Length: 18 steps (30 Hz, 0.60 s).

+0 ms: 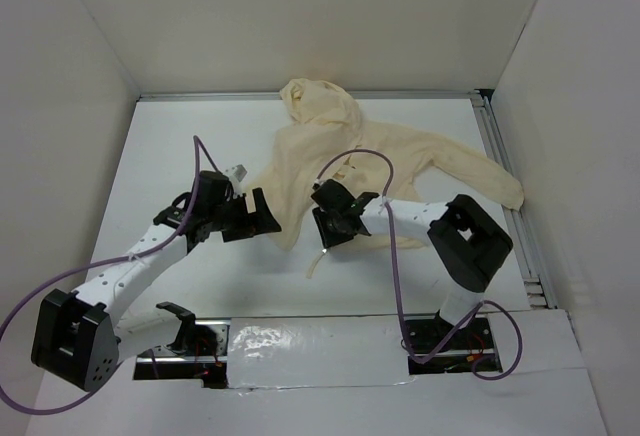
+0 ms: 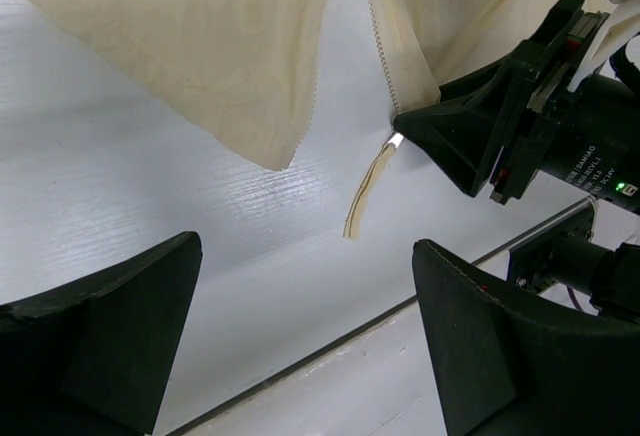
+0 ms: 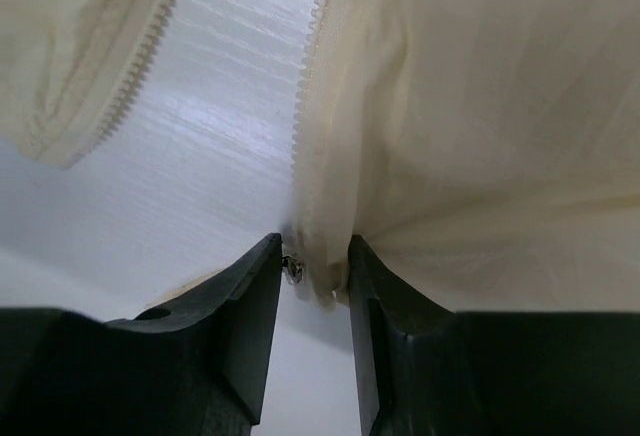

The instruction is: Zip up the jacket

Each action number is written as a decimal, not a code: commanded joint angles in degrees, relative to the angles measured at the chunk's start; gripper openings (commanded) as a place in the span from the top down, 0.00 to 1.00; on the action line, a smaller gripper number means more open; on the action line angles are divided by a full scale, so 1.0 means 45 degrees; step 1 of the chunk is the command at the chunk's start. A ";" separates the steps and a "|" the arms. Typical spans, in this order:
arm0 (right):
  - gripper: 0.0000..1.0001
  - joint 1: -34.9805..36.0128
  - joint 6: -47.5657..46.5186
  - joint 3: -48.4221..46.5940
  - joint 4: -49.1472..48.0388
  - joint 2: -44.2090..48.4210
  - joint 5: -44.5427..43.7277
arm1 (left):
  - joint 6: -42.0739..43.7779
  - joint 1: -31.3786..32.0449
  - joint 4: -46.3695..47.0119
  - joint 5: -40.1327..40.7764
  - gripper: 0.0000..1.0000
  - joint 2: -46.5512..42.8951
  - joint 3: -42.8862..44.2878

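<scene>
Right wrist view: right pincer (image 3: 312, 256) straddles the lower zipper end (image 3: 322, 274) of the jacket (image 3: 480, 106), spread on the surface (image 3: 210, 146), apparently to anchor it, grip unconfirmed; left pincer (image 2: 305, 246) gapes released nearby.

Light was bright and even; a sheen lay on the table (image 3: 220, 136), shadows were faint, the right hand (image 3: 315, 256) looked blurred close up.

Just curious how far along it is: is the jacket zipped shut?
No, the jacket gapes open at the front, with table showing through the gap.
</scene>
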<state>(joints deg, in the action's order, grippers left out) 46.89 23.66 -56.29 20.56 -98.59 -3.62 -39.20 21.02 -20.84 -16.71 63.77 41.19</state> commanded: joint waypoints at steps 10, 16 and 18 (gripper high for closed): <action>1.00 0.0029 0.0484 -0.0245 0.0102 -0.1570 0.0315 | 0.0098 -0.0100 0.0003 0.0002 0.01 -0.0791 0.0144; 1.00 -0.0225 0.0211 -0.0069 -0.0836 -0.0535 0.1389 | 0.0098 -0.0119 -0.0134 -0.0133 0.01 -0.0908 0.0261; 1.00 -0.0342 0.0211 0.0164 -0.1594 0.0223 0.1409 | 0.0156 -0.0119 0.0040 -0.0270 0.01 -0.0909 0.0261</action>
<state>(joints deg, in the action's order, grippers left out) 45.82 25.04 -58.08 16.47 -101.01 0.32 -39.18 20.80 -21.41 -16.69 60.90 41.19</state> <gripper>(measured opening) 0.012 0.993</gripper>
